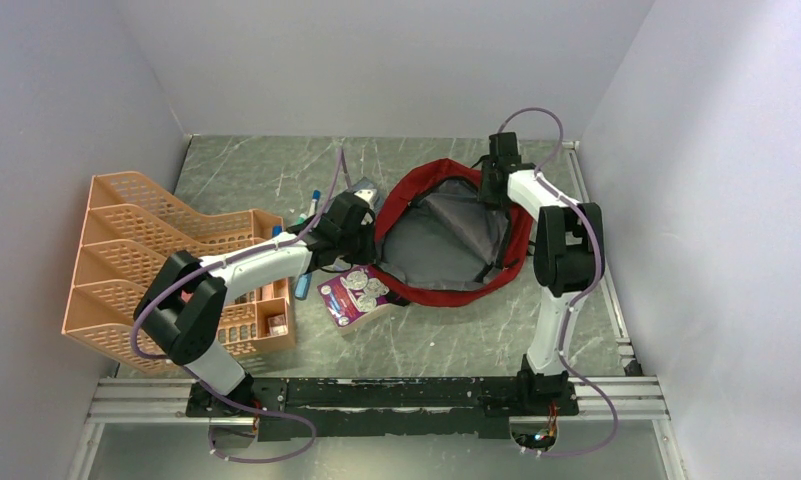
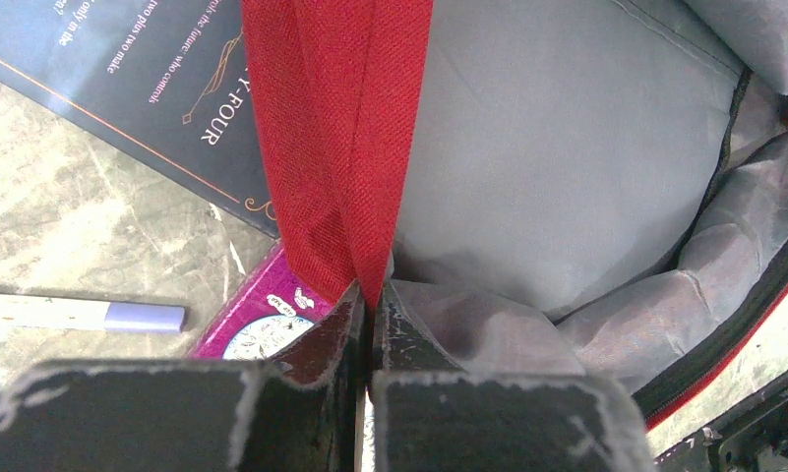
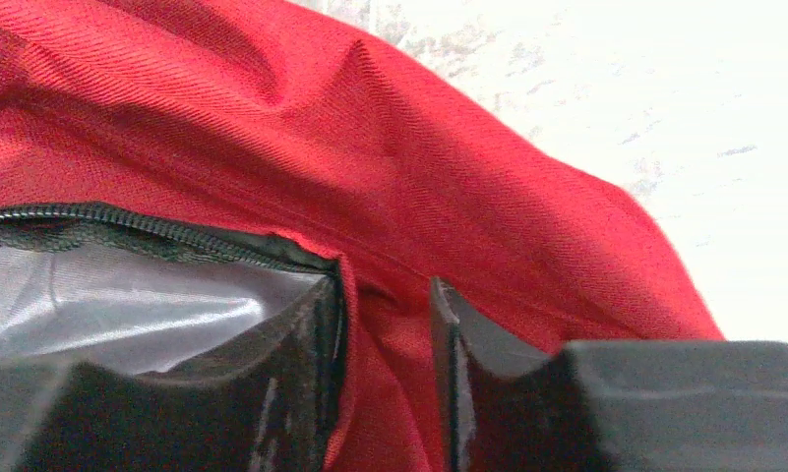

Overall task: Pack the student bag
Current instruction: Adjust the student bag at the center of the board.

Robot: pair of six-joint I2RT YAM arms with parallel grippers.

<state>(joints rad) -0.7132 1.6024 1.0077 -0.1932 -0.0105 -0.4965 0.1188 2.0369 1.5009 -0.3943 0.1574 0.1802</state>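
The student bag (image 1: 441, 235), red with grey lining, lies open in the middle of the table. My left gripper (image 1: 368, 236) is at its left rim. In the left wrist view the left gripper (image 2: 372, 295) is shut on a fold of the bag's red rim (image 2: 340, 128), with the grey lining (image 2: 567, 147) spread beyond. My right gripper (image 1: 494, 185) is at the bag's far right rim. In the right wrist view the right gripper (image 3: 387, 280) stands open. The bag's red fabric (image 3: 419, 147) passes loosely between its fingers, beside the black zipper (image 3: 124, 221).
An orange mesh organiser (image 1: 156, 260) stands at the left. A purple pack (image 1: 354, 295) lies at the bag's front left, also seen under my left jaws as the purple pack (image 2: 262, 315). A dark book (image 2: 124, 79) and a pen (image 2: 85, 315) lie beside the bag.
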